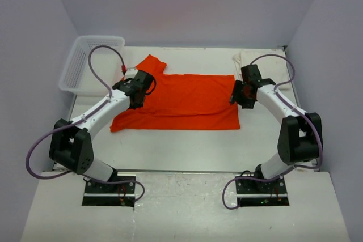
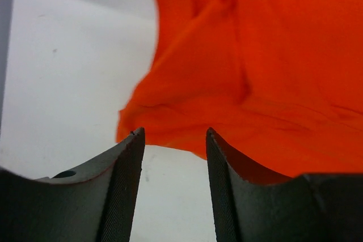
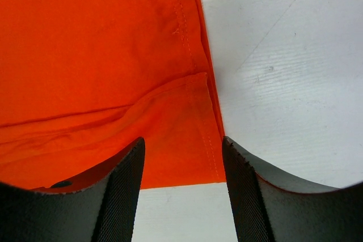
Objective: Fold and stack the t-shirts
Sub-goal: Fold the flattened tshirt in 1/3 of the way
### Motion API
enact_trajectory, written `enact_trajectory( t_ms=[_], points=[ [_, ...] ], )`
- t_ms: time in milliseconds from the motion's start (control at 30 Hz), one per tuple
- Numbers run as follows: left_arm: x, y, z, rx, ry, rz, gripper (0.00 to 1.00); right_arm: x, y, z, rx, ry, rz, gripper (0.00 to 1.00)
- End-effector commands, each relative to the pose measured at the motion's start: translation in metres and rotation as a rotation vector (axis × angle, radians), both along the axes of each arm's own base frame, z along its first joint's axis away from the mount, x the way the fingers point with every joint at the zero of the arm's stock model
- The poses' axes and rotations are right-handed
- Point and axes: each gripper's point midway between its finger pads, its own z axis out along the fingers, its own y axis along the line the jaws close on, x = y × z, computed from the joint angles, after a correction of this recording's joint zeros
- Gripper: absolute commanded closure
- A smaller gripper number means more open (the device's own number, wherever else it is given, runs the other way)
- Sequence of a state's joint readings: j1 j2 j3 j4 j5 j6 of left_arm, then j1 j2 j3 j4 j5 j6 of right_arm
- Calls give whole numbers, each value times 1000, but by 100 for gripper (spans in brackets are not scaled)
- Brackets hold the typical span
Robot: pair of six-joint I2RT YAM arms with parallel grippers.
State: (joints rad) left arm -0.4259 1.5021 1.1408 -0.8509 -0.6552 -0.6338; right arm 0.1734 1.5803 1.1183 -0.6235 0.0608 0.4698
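The orange-red t-shirt [image 1: 184,101] lies spread flat on the white table, sleeves at its left end. My left gripper [image 1: 138,96] hovers over the shirt's left part, open and empty; its wrist view shows a sleeve edge [image 2: 170,123] just beyond the fingertips. My right gripper [image 1: 237,94] is open and empty over the shirt's right hem; its wrist view shows the folded hem corner [image 3: 193,140] between the fingers. The cream-white t-shirt [image 1: 258,56] lies folded at the back right, partly hidden behind the right arm.
A white plastic lattice basket [image 1: 91,63] stands at the back left, off the table's corner. Grey walls close in on three sides. The table's [image 1: 181,151] front strip lies between the shirt and the arm bases.
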Motion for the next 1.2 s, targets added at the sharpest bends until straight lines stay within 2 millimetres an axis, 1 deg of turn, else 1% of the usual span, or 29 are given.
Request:
enact_trajectory(
  t_ms=[0, 33, 67, 100, 167, 200, 267, 300, 367, 400, 467, 600, 700, 967, 1167],
  points=[
    [14, -37, 3, -55, -36, -108, 52, 9, 5, 17, 1, -53, 27, 42],
    [17, -45, -2, -94, -32, -145, 53, 8, 4, 17, -4, -52, 25, 42],
    [21, -63, -11, -173, -24, -212, 54, 7, 3, 21, -4, -61, 21, 42],
    [24, -70, -14, -211, -30, -238, 58, 6, 3, 23, -8, -68, 22, 42],
    [31, -86, -21, -292, -40, -284, 62, 2, 2, 25, -11, -75, 23, 42],
    [34, -85, -24, -311, -36, -279, 62, 2, 2, 30, -10, -89, 23, 42],
    [40, -84, -33, -333, -12, -282, 62, -1, 2, 31, -12, -92, 25, 42],
    [45, -80, -34, -339, -14, -276, 62, -2, 2, 33, -11, -97, 25, 42],
    [51, -84, -37, -381, -12, -300, 61, -3, 5, 35, -5, -102, 32, 42],
    [55, -81, -37, -398, -15, -294, 59, -4, 7, 36, -3, -108, 38, 42],
    [58, -82, -43, -436, -5, -297, 57, -4, 8, 37, -2, -111, 44, 42],
    [63, -72, -51, -450, 14, -271, 57, -5, 7, 35, -9, -111, 41, 42],
    [61, -70, -54, -461, 22, -269, 57, -4, 7, 33, -10, -105, 41, 42],
    [48, -65, -78, -483, 83, -244, 57, -3, 7, 33, -10, -111, 43, 42],
    [38, -55, -81, -452, 102, -227, 55, -2, 8, 30, -8, -109, 42, 42]
  ],
)
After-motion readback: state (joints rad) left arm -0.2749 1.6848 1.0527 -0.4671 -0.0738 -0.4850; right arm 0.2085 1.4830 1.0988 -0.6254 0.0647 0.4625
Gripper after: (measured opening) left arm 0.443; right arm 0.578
